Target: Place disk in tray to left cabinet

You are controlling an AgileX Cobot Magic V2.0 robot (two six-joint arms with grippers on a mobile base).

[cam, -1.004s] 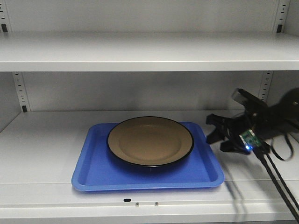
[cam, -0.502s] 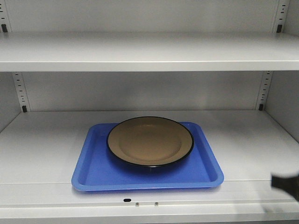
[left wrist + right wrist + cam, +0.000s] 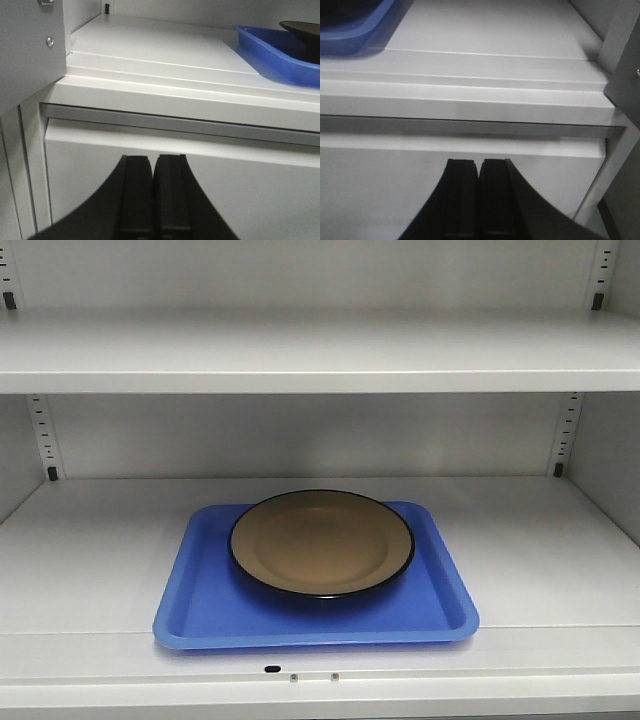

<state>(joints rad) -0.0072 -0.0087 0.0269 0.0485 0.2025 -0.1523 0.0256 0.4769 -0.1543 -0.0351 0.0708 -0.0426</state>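
The tan disk [image 3: 321, 543] with its black rim lies in the blue tray [image 3: 200, 610], toward the tray's back edge. The tray rests on the lower shelf of the left cabinet [image 3: 90, 540]. Neither gripper shows in the front view. In the left wrist view my left gripper [image 3: 152, 159] is shut and empty, below the shelf's front edge, with the tray [image 3: 272, 47] and the disk's rim [image 3: 302, 29] up to the right. My right gripper [image 3: 479, 162] is also shut and empty below the shelf edge, the tray's corner [image 3: 355, 30] at upper left.
A second shelf [image 3: 320, 350] runs above the tray. Slotted uprights [image 3: 42, 435] stand at the back corners. The cabinet's left side wall [image 3: 30, 45] and right side post [image 3: 625, 65] frame the shelf opening. A grey strip [image 3: 175, 122] runs under the shelf front.
The right arm, which stood beside the tray's right edge a second ago, has drawn back and down out of the front view. The tray and disk have not moved.
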